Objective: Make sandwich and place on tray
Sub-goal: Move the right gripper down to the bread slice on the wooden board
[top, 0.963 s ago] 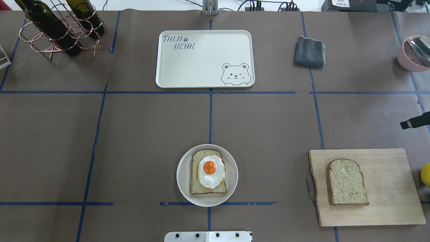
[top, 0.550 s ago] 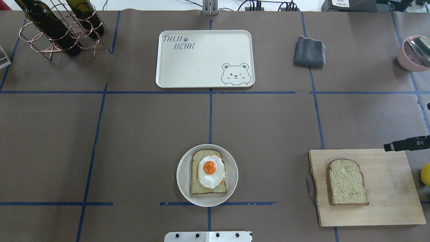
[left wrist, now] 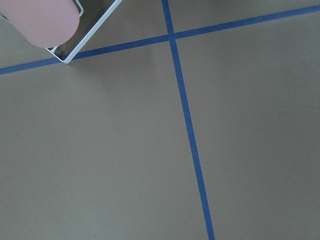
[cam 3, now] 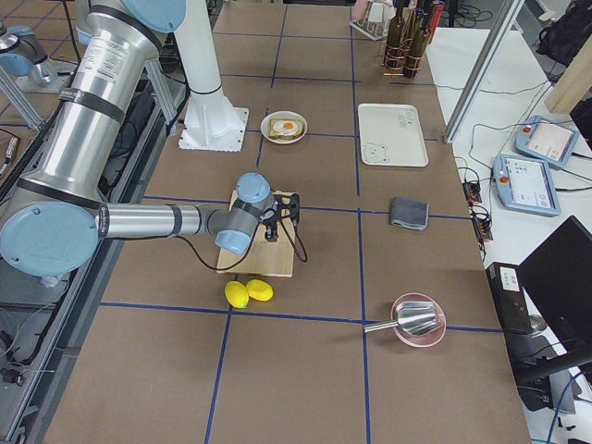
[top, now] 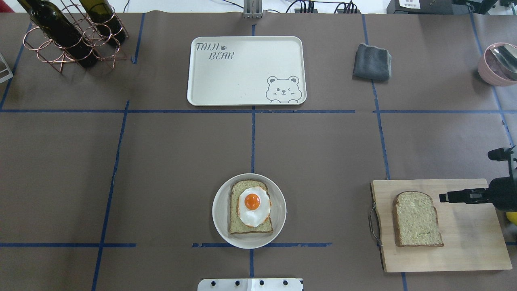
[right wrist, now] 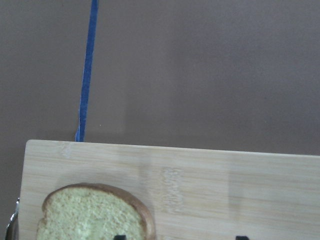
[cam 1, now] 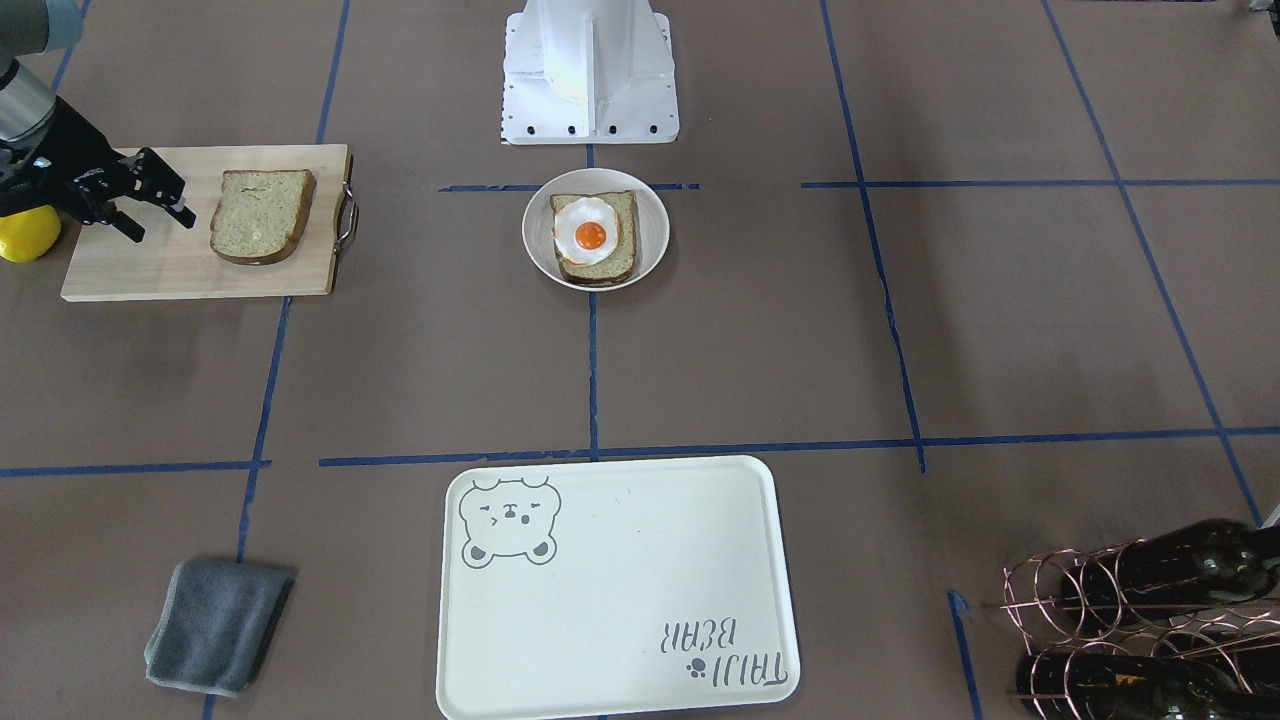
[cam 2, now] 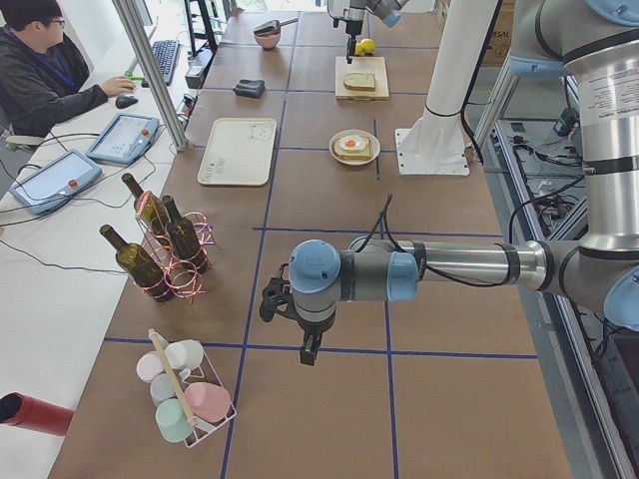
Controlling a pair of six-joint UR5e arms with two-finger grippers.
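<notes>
Hovering over the board [top: 472, 242], the right gripper [top: 444, 197] pointed toward the slice [top: 417, 219] from the robot's right, just beside it and not touching it. Its jaws stood well apart with nothing between them; in the right wrist view the two dark fingertips [right wrist: 119, 236] showed at the bottom edge, one by the slice's crust and the other over bare wood. The slice lay flat near the board's handle end. A second slice [top: 238, 226] lay in the bowl [top: 220, 214] near the robot's base, with the egg [top: 253, 206] on top, yolk up. The tray [top: 242, 72] sat at the table's far side, well apart from both slices.

The left gripper [cam 2: 308, 347] hung over taped brown table far off to the robot's left, near a rack of cups [cam 2: 185, 399]. Whether its jaws were apart or together could not be told.
</notes>
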